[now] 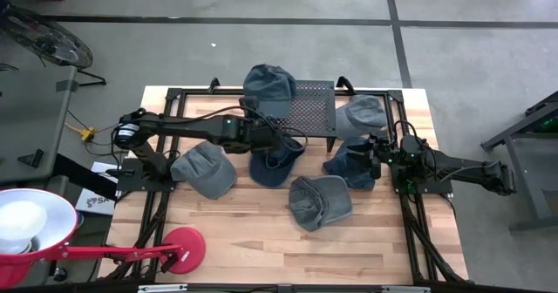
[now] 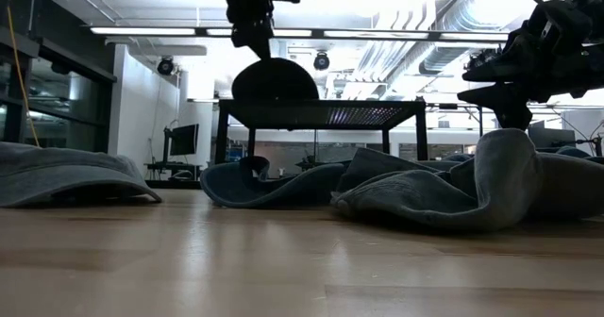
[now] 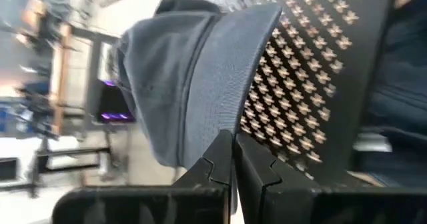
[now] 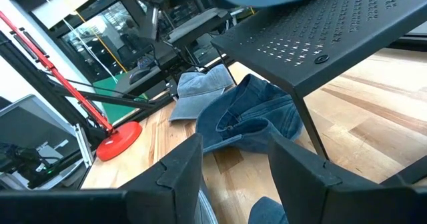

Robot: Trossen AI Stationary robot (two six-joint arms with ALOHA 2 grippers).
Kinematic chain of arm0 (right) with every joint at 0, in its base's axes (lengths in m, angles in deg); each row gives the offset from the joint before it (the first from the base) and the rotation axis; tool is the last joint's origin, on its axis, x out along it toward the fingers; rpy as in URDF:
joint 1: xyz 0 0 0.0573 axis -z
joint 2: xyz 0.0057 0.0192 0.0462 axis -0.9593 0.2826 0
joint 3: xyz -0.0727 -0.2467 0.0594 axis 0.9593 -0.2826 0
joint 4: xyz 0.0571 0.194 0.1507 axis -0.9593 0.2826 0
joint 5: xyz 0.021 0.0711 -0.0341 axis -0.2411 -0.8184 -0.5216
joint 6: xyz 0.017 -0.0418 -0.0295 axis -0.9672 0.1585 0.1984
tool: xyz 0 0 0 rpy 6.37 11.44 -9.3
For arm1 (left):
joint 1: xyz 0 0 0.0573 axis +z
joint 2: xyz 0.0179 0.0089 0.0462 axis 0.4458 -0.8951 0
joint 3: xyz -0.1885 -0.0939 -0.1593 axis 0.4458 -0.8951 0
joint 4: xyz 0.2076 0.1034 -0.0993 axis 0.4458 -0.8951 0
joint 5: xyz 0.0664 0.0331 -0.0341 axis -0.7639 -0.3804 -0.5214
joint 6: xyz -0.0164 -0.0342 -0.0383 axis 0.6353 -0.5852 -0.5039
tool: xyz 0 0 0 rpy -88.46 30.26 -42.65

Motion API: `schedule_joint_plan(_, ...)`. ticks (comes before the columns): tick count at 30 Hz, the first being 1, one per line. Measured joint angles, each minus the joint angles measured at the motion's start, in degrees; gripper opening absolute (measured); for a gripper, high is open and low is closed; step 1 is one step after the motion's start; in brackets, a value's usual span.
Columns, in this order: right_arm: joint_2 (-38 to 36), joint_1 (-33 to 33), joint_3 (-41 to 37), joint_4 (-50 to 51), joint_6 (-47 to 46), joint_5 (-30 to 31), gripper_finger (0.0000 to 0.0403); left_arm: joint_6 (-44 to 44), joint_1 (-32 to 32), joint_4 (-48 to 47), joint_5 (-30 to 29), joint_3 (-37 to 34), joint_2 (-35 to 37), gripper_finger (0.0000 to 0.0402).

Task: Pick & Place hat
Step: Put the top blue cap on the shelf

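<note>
Wooden boards made up the bench (image 1: 253, 214), which stood on a grey concrete floor. At the far edge of the bench stood a black rack (image 1: 312, 110) with a top full of little holes. A grey hat (image 1: 267, 85) lay on the left end of that rack top. The left gripper (image 3: 233, 159) was above the rack's near edge, and its two fingers were pinched tight on the rim of the grey hat. More hats lay on the wood. A grey cap (image 1: 205, 168) sat near the left edge. A dark blue hat (image 1: 275, 160) lay just in front of the rack. Another grey cap (image 1: 319, 201) sat in the middle of the bench. A dark blue cap (image 1: 353, 164) lay toward the right edge, with a pale grey hat (image 1: 364, 112) behind it by the rack. The right gripper (image 4: 235, 159) hung over the right side of the bench with its fingers spread apart and nothing between them. A red lamp base (image 1: 181, 246) rested near the front left corner.
</note>
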Motion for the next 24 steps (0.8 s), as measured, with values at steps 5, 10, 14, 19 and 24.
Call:
schedule_joint_plan(5, 0.0, 0.0, 0.0, 0.0, 0.0, 0.0, 0.0161, -4.9, -0.4, -1.2, 3.3, 0.0, -0.1, 0.0000)
schedule_joint_plan(10, 0.0, 0.0, 0.0, 0.0, 0.0, 0.0, 0.0162, -4.5, -1.6, -0.8, 5.8, 0.0, -0.1, 0.0000)
schedule_joint_plan(14, 0.0, 0.0, 0.0, 0.0, 0.0, 0.0, 0.0161, 0.7, -2.8, 1.7, 5.8, 0.0, -0.4, 0.0000)
schedule_joint_plan(19, 0.0, 0.0, 0.0, 0.0, 0.0, 0.0, 0.0162, 3.4, -3.1, 1.8, 6.4, 0.0, -1.9, 0.0000)
schedule_joint_plan(24, 0.0, 0.0, 0.0, -0.1, 0.0, 0.0, 0.0161, 3.3, -2.9, 1.7, 6.9, 0.0, -2.9, 0.0002)
